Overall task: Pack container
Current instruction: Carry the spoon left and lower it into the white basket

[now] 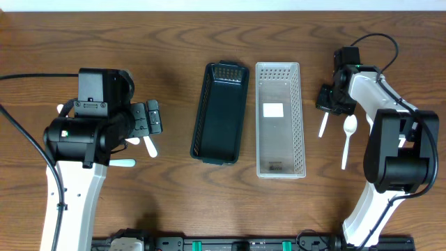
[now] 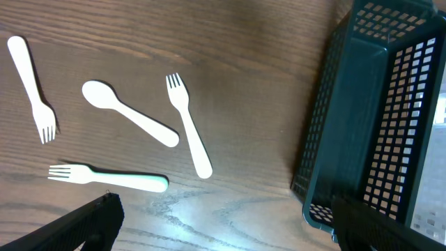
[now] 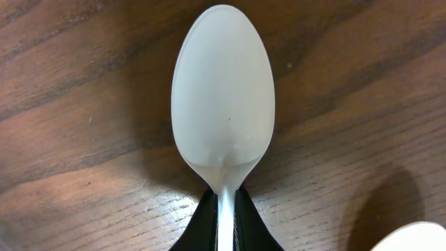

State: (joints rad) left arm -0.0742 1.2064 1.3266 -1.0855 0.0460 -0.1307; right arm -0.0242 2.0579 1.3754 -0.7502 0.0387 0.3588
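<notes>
A dark green mesh basket (image 1: 221,111) and a clear mesh basket (image 1: 280,118) lie side by side at mid-table. My right gripper (image 1: 327,106) is shut on a white plastic spoon (image 1: 323,125) just right of the clear basket. In the right wrist view the fingers (image 3: 224,217) pinch the spoon's neck, with its bowl (image 3: 223,90) just over the wood. My left gripper (image 1: 155,117) is open and empty, left of the dark basket (image 2: 369,118). Below it lie three white forks (image 2: 188,125) (image 2: 31,87) (image 2: 108,178) and a spoon (image 2: 129,115). Its fingers (image 2: 223,230) frame wood and one end of the dark basket.
A second white spoon (image 1: 348,136) lies right of the held one, and its bowl edge shows in the right wrist view (image 3: 418,238). The clear basket has a white label on its floor (image 1: 272,109).
</notes>
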